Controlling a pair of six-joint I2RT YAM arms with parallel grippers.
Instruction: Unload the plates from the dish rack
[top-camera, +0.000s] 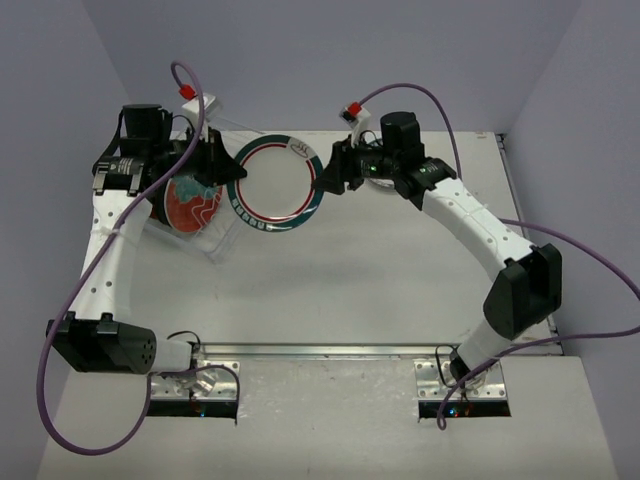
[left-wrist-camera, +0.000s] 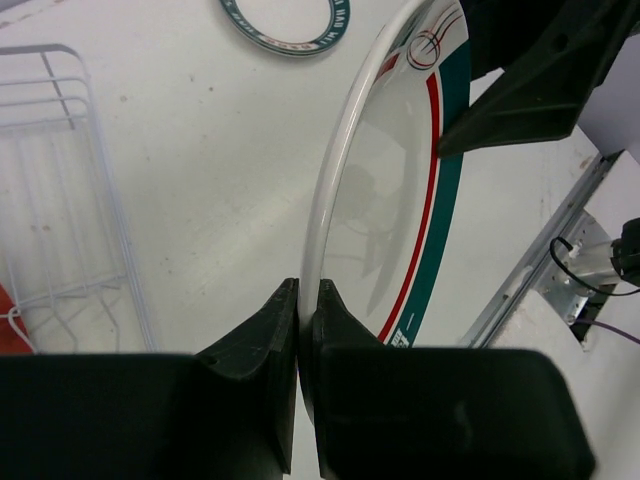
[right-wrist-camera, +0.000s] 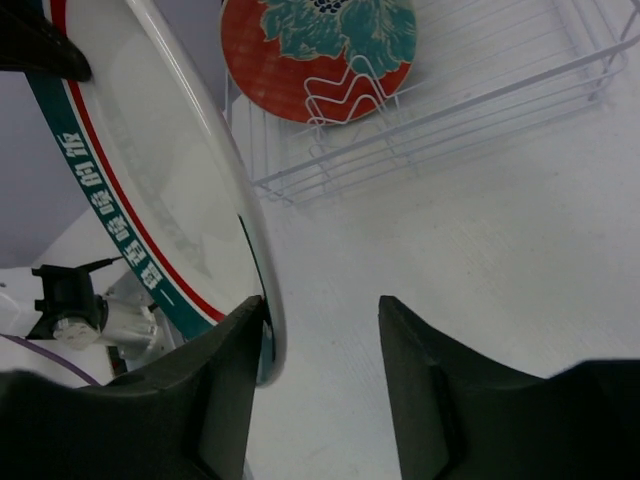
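Top external: white plate (top-camera: 275, 185) hangs over the bench (top-camera: 380, 270), just right of the rack (top-camera: 222, 243). Left claw (left-wrist-camera: 308, 292) clenched on its rim. Right claw (right-wrist-camera: 320, 303) released, rim against one finger. Close right fully before left lets go. Red plate (right-wrist-camera: 290, 60) sits in rack.

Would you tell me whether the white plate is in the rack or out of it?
Out: the white plate hangs in the left tool, apart from the rack, where a red plate stands.
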